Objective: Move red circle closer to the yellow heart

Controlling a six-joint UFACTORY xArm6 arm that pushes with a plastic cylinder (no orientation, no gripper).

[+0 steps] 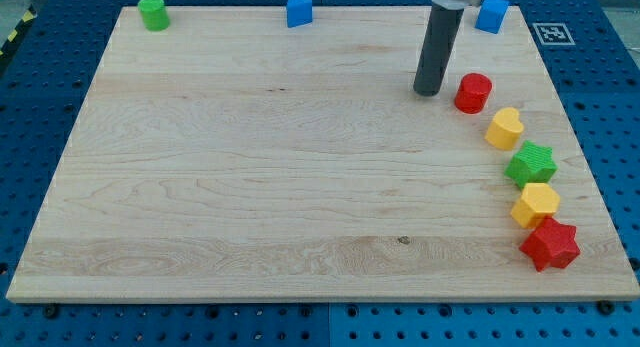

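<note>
The red circle [473,92], a short red cylinder, sits near the board's right side. The yellow heart [505,128] lies just below and right of it, a small gap between them. My tip [429,90] is the lower end of a dark rod coming down from the view's top. It rests on the board just left of the red circle, a narrow gap apart.
Below the yellow heart a green star [531,164], a yellow hexagon [535,205] and a red star [549,245] curve down the right edge. A green cylinder [153,12], a blue block [298,8] and a blue cube [491,14] stand along the wooden board's [250,187] top edge.
</note>
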